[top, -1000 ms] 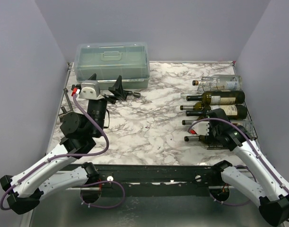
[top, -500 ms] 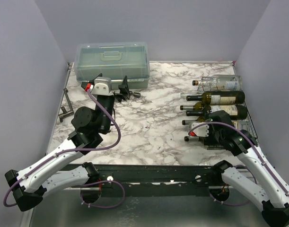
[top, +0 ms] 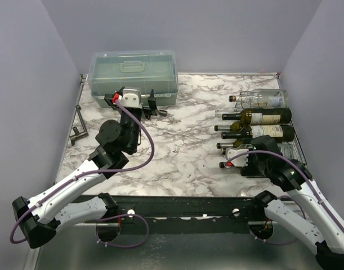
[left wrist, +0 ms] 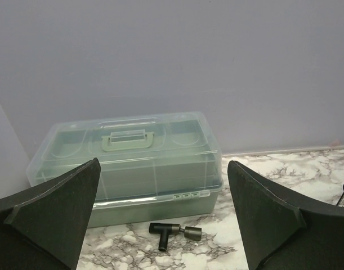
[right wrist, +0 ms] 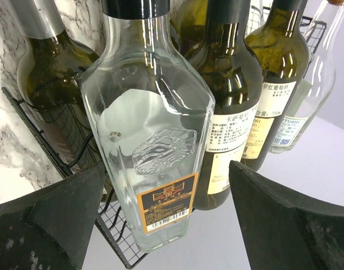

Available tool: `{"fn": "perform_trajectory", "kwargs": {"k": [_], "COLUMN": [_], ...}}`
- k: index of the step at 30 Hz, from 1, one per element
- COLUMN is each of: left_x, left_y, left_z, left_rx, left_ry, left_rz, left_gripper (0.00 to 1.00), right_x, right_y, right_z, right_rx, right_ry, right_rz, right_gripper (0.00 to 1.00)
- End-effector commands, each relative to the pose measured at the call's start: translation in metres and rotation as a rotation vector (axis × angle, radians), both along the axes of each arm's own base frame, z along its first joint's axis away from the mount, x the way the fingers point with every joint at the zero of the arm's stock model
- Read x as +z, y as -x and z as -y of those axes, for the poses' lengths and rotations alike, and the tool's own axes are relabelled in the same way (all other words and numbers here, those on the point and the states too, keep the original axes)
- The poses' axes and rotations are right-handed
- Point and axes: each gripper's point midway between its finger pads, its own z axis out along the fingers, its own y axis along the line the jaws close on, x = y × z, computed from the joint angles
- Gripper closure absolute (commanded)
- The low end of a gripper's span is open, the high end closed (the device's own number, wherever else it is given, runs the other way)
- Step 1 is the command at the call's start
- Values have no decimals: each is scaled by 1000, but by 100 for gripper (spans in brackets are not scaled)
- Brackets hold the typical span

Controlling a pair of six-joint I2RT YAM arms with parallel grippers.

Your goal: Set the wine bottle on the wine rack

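Hanging the right gripper [right wrist: 166,169] with jaws spread wide to either side of the clear wine bottle [right wrist: 149,129], pads apart from the glass and gripping nothing. Looking along that bottle lying in a cradle at the near end of the wine rack [right wrist: 114,225], cap end farthest from the wrist, flank to flank with the dark bottles [right wrist: 228,101] racked beside it. Judging the placing step as all but finished: bottle resting on the wire, not in the fingers. Facing the release-and-retreat part now. Calling next for a straight pull back along the bottle's axis, without nudging the glass or catching the wire. Pointing the left gripper [left wrist: 163,166], likewise open and empty, well away across the table [top: 183,140] at the translucent plastic box [left wrist: 126,163], a small black T-shaped tool [left wrist: 167,230] lying just before it. Needing nothing from that side for the step in hand.
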Motion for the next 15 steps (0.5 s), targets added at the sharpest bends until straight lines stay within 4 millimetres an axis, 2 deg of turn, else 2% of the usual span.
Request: {"fn": "perform_trajectory", "kwargs": {"k": [1, 6, 15], "left_x": [0, 2, 10], "left_y": [-3, -1, 5], "left_z": [-5, -7, -12], "left_rx": [24, 23, 11], "left_ry": [23, 33, 58], "left_rz": [-10, -10, 8], "left_gripper": [4, 4, 5], "right_x": [-43, -35, -30], "right_y": [42, 37, 59], "right_z": [17, 31, 10], "right_rx": [-76, -221, -129], "right_ry": [35, 51, -64], "right_rz": [-216, -166, -287], "right_gripper": [5, 6, 5]}}
